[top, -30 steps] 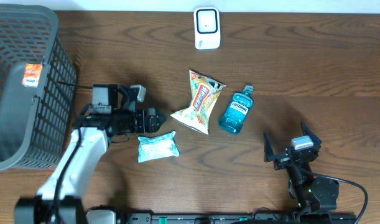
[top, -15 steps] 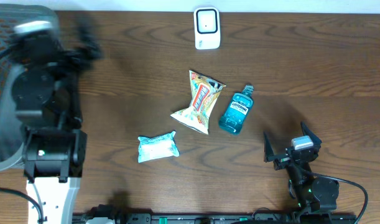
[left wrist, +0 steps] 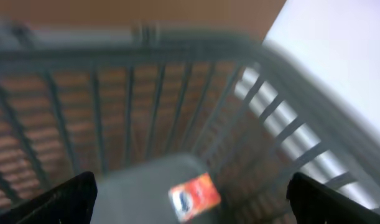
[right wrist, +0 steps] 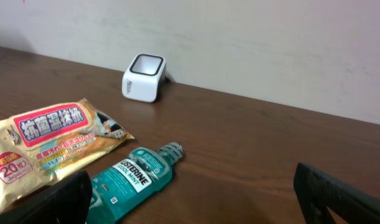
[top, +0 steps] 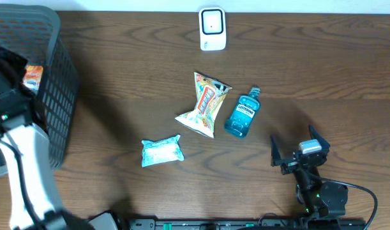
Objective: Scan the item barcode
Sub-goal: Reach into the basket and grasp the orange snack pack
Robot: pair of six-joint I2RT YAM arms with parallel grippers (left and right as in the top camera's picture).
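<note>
The white barcode scanner [top: 212,29] stands at the table's back edge. In the middle lie a gold snack packet [top: 204,105], a teal Listerine bottle [top: 241,115] and a pale blue packet [top: 161,152]. An orange packet [left wrist: 194,195] lies on the floor of the grey basket [top: 57,96] at the far left. My left gripper [left wrist: 191,183] hangs open above that basket, holding nothing; its view is blurred. My right gripper [top: 300,150] rests open near the front right, to the right of the bottle [right wrist: 134,180] and facing the scanner [right wrist: 143,77].
The basket's tall mesh wall [left wrist: 177,106] surrounds the left gripper's view. My left arm [top: 19,153] runs along the table's left edge. A pale wall rises behind the scanner. Bare wood lies between the bottle and the right gripper.
My left arm has swung from beside the pale blue packet up and left to above the basket, jaws open throughout. The items on the table and the right arm have not moved.
</note>
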